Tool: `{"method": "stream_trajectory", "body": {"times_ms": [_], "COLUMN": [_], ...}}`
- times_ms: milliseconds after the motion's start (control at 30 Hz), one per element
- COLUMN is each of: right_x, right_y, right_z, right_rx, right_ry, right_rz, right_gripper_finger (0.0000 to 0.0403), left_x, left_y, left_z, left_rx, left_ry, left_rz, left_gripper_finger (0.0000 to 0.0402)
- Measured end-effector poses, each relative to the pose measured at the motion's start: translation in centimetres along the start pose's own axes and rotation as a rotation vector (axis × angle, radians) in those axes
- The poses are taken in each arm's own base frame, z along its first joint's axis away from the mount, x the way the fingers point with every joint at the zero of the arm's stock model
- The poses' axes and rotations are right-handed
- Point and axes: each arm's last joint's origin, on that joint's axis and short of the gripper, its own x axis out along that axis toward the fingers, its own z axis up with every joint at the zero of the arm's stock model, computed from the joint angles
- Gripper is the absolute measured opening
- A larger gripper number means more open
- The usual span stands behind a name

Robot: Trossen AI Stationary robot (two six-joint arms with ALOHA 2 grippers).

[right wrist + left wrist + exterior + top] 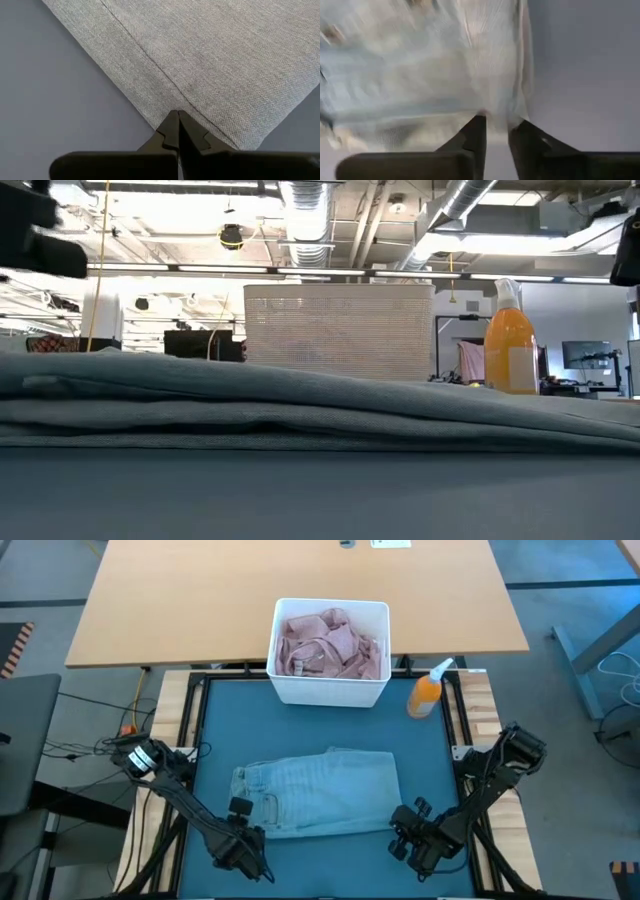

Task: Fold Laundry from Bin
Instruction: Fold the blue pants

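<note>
Folded light blue jeans [318,792] are lying in the lower middle of the frame, on the teal mat [215,730] of the worktop. At their lower left corner the left end effector [243,846] is standing slightly parted, gripping nothing. At the lower right corner the right end effector [415,840] is resting shut on the denim edge. Above, the white bin [330,687] is holding a pink shirt [330,643], beside an orange spray bottle [428,690].

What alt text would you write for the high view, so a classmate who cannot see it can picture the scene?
Folded light blue denim jeans lie on a teal-blue table mat, with the left gripper and right gripper at their near corners. Behind them stands a white rectangular plastic bin holding a dusty pink shirt, with an orange spray bottle beside it.
</note>
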Motion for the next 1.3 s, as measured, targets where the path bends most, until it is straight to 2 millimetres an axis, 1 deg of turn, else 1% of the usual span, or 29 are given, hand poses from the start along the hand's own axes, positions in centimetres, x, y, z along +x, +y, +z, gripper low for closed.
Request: {"method": "stream_trajectory", "body": {"times_ms": [133,200,267,333,400,433,500,533,633,733,867,1000,1033,1100,1167,1233,1300], "right_x": [0.0,0.0,0.0,0.0,0.1,0.1,0.0,-0.1,-0.4,-1.0,-2.8,-4.9,-5.2,-4.9,-3.5,-2.0,-0.6], "right_y": [0.0,0.0,0.0,0.0,0.0,0.0,0.1,0.2,0.6,1.3,2.3,3.2,3.0,2.1,0.4,-1.7,-3.7], "right_z": [0.0,0.0,0.0,0.0,0.0,0.0,0.0,0.0,0.3,0.9,3.1,6.1,6.9,8.1,9.1,9.9,10.5], "right_rx": [-0.008,-0.008,-0.014,-0.018,-0.019,-0.019,-0.018,-0.017,-0.038,-0.064,-0.104,-0.164,-0.170,-0.184,-0.158,-0.110,-0.062], "right_ry": [0.001,0.000,-0.001,-0.001,-0.001,-0.001,0.000,0.000,-0.008,-0.066,-0.189,-0.367,-0.398,-0.404,-0.397,-0.396,-0.395], "right_rz": [-0.001,-0.001,-0.001,0.000,0.000,0.000,0.001,0.004,0.007,0.001,-0.085,-0.153,-0.173,-0.224,-0.289,-0.339,-0.354], "right_gripper_finger": [0.0018,0.0018,0.0018,0.0018,0.0018,0.0018,0.0018,0.0018,0.0018,0.0018,0.0018,0.0018,0.0018,0.0018,0.0018,0.0018,0.0018], "left_x": [-2.2,-3.6,-5.3,-6.7,-7.6,-7.6,-6.7,-5.9,-2.0,1.1,3.4,4.5,4.7,5.1,5.5,5.9,6.3], "left_y": [0.6,1.2,2.3,3.9,6.1,7.2,9.3,10.3,12.7,14.4,15.8,16.6,16.7,17.2,17.5,17.7,17.7], "left_z": [-0.7,-1.2,-2.1,-3.2,-4.0,-4.4,-4.8,-4.9,-5.6,-6.3,-6.9,-6.9,-6.9,-6.8,-6.7,-6.6,-6.3], "left_rx": [0.001,-0.006,-0.024,-0.067,-0.155,-0.192,-0.249,-0.280,-0.336,-0.421,-0.490,-0.515,-0.518,-0.539,-0.550,-0.556,-0.552], "left_ry": [0.084,0.050,-0.084,-0.267,-0.456,-0.545,-0.697,-0.748,-0.769,-0.759,-0.712,-0.667,-0.657,-0.637,-0.609,-0.580,-0.555], "left_rz": [0.031,0.069,0.151,0.204,0.184,0.164,0.112,0.083,-0.012,-0.029,-0.045,-0.044,-0.035,-0.014,-0.003,-0.005,-0.012], "left_gripper_finger": [0.0135,0.0156,0.0168,0.0171,0.0169,0.0167,0.0159,0.0153,0.0133,0.0111,0.0079,0.0050,0.0044,0.0031,0.0018,0.0005,0.0003]}}
